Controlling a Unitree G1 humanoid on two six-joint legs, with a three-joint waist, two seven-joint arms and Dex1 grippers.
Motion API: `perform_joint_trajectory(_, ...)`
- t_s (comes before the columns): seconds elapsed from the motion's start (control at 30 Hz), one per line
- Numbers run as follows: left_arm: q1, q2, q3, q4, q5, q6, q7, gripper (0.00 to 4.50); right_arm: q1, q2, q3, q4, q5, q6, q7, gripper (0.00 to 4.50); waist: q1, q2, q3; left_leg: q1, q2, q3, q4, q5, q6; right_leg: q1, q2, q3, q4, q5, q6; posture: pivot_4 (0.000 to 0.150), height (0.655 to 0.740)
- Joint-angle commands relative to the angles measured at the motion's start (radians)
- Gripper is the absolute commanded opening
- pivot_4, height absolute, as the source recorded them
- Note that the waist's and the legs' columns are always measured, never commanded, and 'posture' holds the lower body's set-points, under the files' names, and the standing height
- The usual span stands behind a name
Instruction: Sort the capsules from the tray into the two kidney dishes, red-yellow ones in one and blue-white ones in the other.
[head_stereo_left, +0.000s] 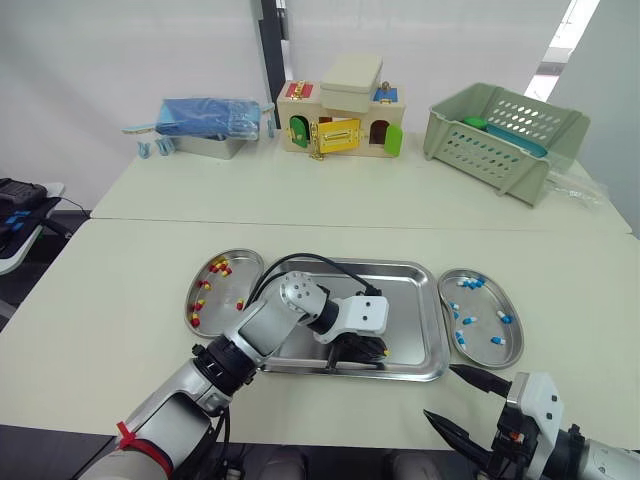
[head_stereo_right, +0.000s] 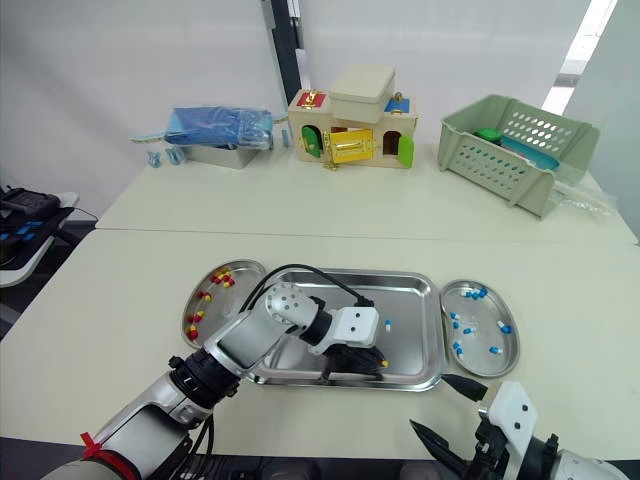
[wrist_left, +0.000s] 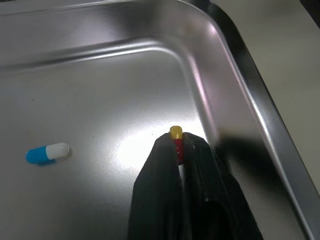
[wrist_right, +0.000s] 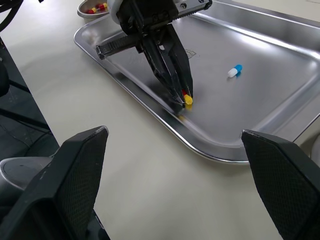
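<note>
Left claw (wrist_left: 180, 148) pinches capsule (wrist_left: 175, 133) — tip perhaps touching tray (wrist_left: 100, 75).

red-yellow capsule (wrist_left: 176, 142) pinched in tray (wrist_left: 110, 85), blue-white capsule (wrist_left: 47, 152) lying nearby.

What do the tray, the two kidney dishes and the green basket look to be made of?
Tray: polished metal, likely stainless steel; it mirrors the lights and the left pincer shut on a red-yellow capsule. Left kidney dish and right kidney dish: same bright, reflective metal, it seems. Green basket: matte moulded plastic, judging by its slotted walls and even pale colour.
</note>
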Motion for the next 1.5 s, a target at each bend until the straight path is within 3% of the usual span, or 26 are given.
perform_joint_trajectory(0.03,0.000,-0.001,-0.011,-0.002,0.014,-0.005,-0.006,0.07,0.009,0.004,0.004,-0.025,0.015,-0.015,-0.001,4.50,0.000,0.000,0.000,0.000,0.000,0.000,0.000,0.000,0.000,0.000,0.000,0.000,0.000,0.000,0.000,0.150,0.7400)
perform_joint_trajectory(0.27,0.000,-0.001,0.019,-0.052,-0.029,0.023,-0.018,0.07,0.009,0.001,0.015,-0.020,0.010,-0.029,0.011,4.50,0.000,0.000,0.000,0.000,0.000,0.000,0.000,0.000,0.000,0.000,0.000,0.000,0.000,0.000,0.000,0.150,0.7400)
perform_joint_trajectory(0.43,-0.012,0.036,0.123,-0.102,-0.103,0.116,-0.012,0.07,0.007,-0.011,0.022,-0.018,0.013,-0.039,0.035,4.50,-0.001,0.000,0.000,0.000,0.000,0.000,0.000,0.000,0.000,0.000,0.000,0.000,0.000,0.000,0.000,0.150,0.7400)
perform_joint_trajectory(0.77,0.092,0.279,0.397,-0.207,-0.200,0.283,0.056,0.07,-0.025,-0.059,0.045,0.037,0.006,-0.101,0.130,4.50,-0.003,0.001,0.000,0.000,0.000,-0.001,0.000,0.000,0.000,0.000,0.000,0.000,0.000,0.000,0.000,0.150,0.7400)
perform_joint_trajectory(0.9,0.241,0.432,0.574,-0.242,-0.227,0.337,0.100,0.07,-0.071,-0.087,0.051,0.087,0.012,-0.110,0.170,4.50,-0.008,0.001,0.000,0.001,0.001,-0.001,-0.001,0.000,0.000,0.000,0.000,0.000,0.000,0.000,0.000,0.150,0.7400)
perform_joint_trajectory(1.03,0.342,0.513,0.693,-0.196,-0.229,0.351,0.170,0.07,-0.100,-0.107,0.056,0.123,0.015,-0.109,0.202,4.50,-0.008,0.001,0.000,0.001,0.001,-0.001,-0.002,0.000,0.000,-0.001,0.000,0.000,0.000,0.000,0.000,0.150,0.7400)
perform_joint_trajectory(1.2,0.393,0.540,0.752,-0.158,-0.237,0.343,0.222,0.07,-0.130,-0.109,0.062,0.153,0.019,-0.115,0.222,4.50,0.005,0.000,0.000,0.000,0.000,-0.001,-0.002,0.000,0.000,-0.001,0.000,0.000,0.000,0.000,0.000,0.150,0.7400)
perform_joint_trajectory(1.47,0.377,0.515,0.726,-0.156,-0.266,0.350,0.260,0.07,-0.161,-0.105,0.067,0.163,0.019,-0.109,0.221,4.50,0.001,0.000,0.001,0.000,0.001,-0.001,-0.002,0.000,0.000,-0.001,0.000,0.000,0.000,0.000,0.000,0.150,0.7400)
perform_joint_trajectory(1.5,0.373,0.515,0.722,-0.152,-0.268,0.350,0.262,0.30,-0.160,-0.105,0.065,0.161,0.020,-0.106,0.218,4.50,0.000,0.000,0.001,0.000,0.001,-0.001,-0.002,0.000,0.000,-0.001,0.000,0.000,0.000,0.000,0.000,0.150,0.7400)
